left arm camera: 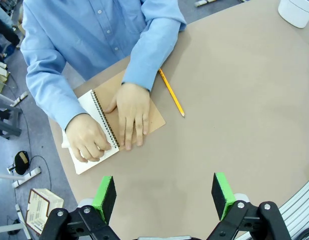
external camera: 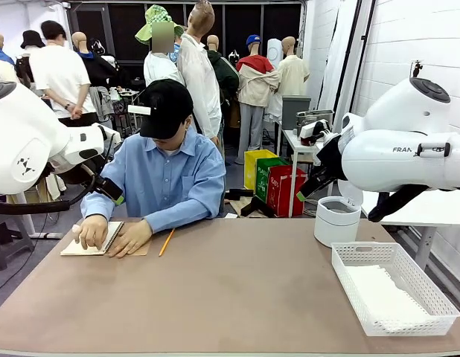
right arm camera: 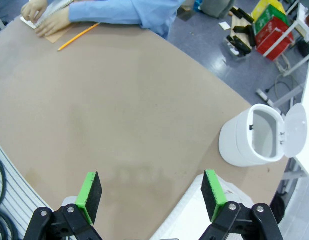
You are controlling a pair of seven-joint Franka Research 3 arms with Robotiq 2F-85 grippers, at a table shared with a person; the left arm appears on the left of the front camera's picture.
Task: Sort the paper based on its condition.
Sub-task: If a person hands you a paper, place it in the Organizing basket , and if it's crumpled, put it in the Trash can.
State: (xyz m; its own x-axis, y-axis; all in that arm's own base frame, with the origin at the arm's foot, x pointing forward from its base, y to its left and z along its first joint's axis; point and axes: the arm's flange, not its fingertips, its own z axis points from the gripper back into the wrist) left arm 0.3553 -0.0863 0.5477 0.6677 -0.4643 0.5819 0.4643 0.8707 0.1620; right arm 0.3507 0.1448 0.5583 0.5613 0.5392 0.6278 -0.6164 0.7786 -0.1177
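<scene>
both green-padded jaws spread: left gripper (left arm camera: 164,197), right gripper (right arm camera: 152,196); smooth white paper (external camera: 380,295) in lattice basket (external camera: 348,288).

fwiw the person's hands (left arm camera: 130,114) cover much of the brown-covered, white-paged spiral notebook (left arm camera: 155,119) ahead of the left claw (left arm camera: 164,192), and a blurry white shape (right arm camera: 184,220) under the right claw (right arm camera: 152,192) gets chopped by the bottom edge, can't tell what it is.

White block wall (external camera: 409,37) stands at right (coloured bins (external camera: 278,186) beside it)
</scene>
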